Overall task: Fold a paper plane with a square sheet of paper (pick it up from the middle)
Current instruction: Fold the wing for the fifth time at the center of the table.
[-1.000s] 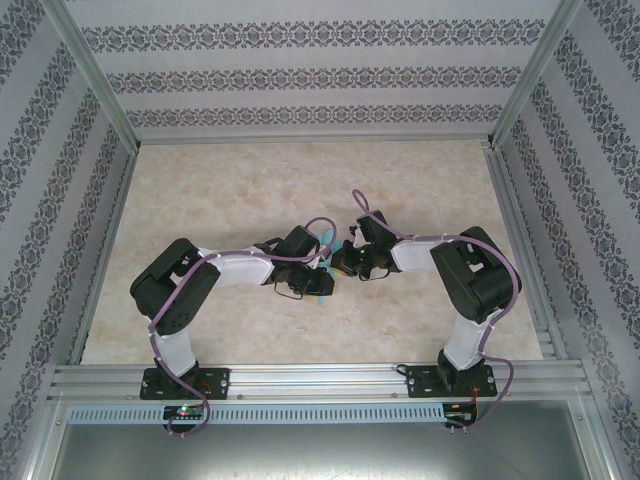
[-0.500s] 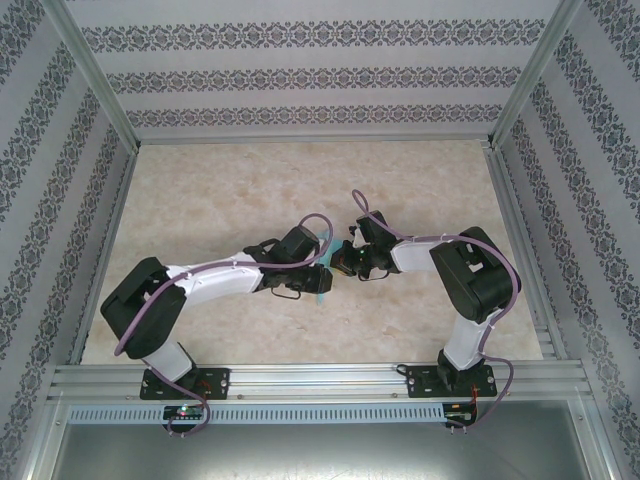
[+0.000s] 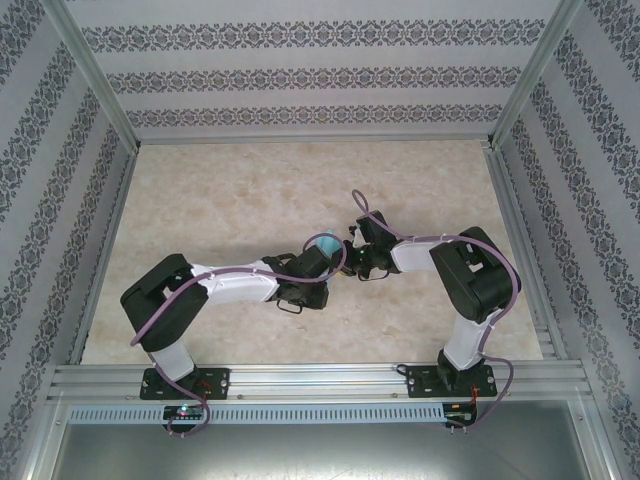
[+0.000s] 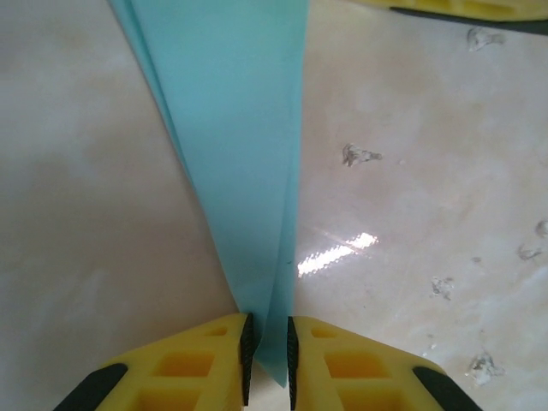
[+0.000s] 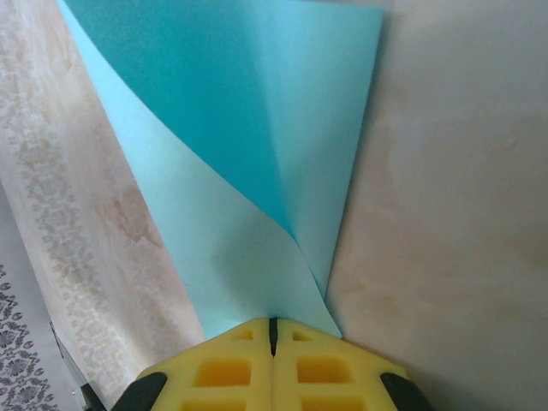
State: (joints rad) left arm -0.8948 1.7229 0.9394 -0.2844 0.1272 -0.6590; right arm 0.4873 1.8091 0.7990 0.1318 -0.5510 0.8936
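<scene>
While barely visible from above, paper plane clamped in right end effector, left end effector open around its tip.

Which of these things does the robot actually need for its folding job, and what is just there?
Needed:
- paper plane, pinched by the right hand only
- left hand, tips close around its point
- right hand, shut on it

Just there:
- marble-look table
- patterned walls

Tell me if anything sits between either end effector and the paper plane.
Nothing visible does. The left end effector has its fingers still apart around the paper plane's narrow end, and the right end effector is closed on another part of it. No other object intervenes.
</scene>
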